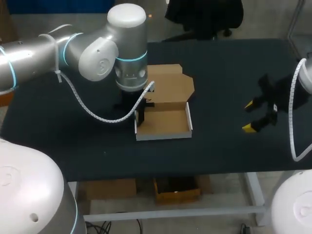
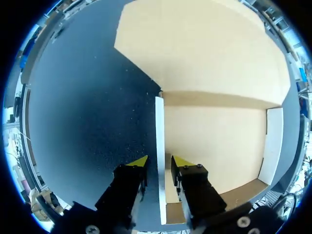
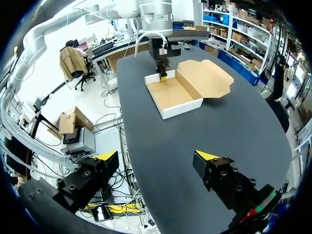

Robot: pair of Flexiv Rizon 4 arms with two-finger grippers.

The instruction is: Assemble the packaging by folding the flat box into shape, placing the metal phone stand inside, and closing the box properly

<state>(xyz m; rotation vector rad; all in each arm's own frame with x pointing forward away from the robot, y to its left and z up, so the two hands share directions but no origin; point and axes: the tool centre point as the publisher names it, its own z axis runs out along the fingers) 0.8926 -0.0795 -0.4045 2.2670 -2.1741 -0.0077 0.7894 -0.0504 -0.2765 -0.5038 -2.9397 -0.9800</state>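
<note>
Cardboard forms the box [image 1: 165, 121], folded into a shallow open shape near the middle of the black table [image 1: 219, 151]. Its lid [image 1: 170, 84] lies flat and open on the 12 o'clock side. White outer faces show on the box's 6 and 3 o'clock walls.

From 9 o'clock the left arm [image 1: 97, 53] reaches over to the box. In the head view its thick wrist hides most of the left gripper [image 1: 141, 111], and only a dark shape shows at the box's 9 o'clock side wall [image 2: 159, 126]. The left wrist view is clearer. The claw straddles that wall, with one yellow tip outside over the table and the other inside over the box floor. A thin gap shows on either side of the wall, so the claw is slightly spread and not pinching it. The far corner of the lid is cut off in this view.

At 3 o'clock, well apart from the box, the right gripper [image 1: 249, 117] hangs over the table with its claw spread wide and nothing between the tips. Its dark body is hard to make out against the dark table in the head view, where only the yellow tips stand out. In the right wrist view the box lies well ahead of this gripper.
</note>
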